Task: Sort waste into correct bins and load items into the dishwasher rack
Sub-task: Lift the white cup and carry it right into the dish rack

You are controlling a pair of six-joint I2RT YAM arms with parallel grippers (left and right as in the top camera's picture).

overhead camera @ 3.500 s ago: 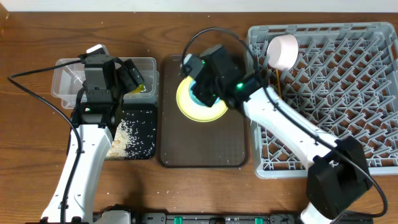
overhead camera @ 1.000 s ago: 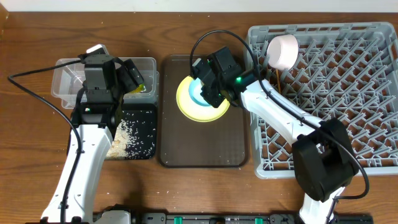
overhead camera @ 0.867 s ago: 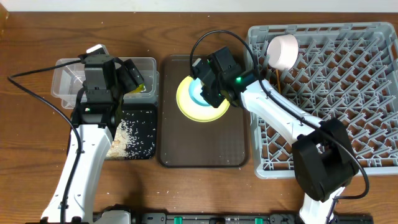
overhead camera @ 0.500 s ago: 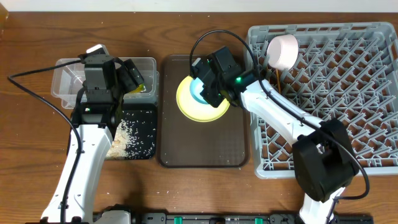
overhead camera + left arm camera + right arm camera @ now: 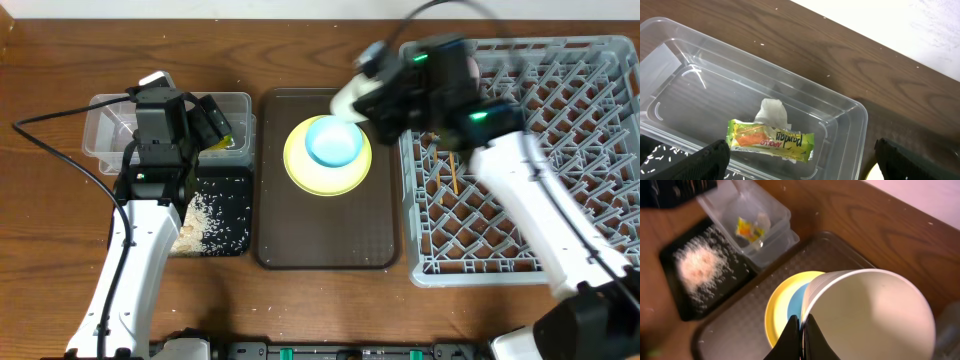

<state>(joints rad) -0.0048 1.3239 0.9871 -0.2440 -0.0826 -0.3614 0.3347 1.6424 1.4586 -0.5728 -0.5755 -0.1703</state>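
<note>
Probably a lab, wooden table (image 5: 50, 250), dishwasher rack (image 5: 600, 90)

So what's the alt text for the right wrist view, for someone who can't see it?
Close up, two dark fingers pinch the rim of a white cup. Behind it a yellow-green plate holding a light blue bowl sits on a brown tray; beyond, a clear tub with a wrapper and a black tray of rice.
</note>
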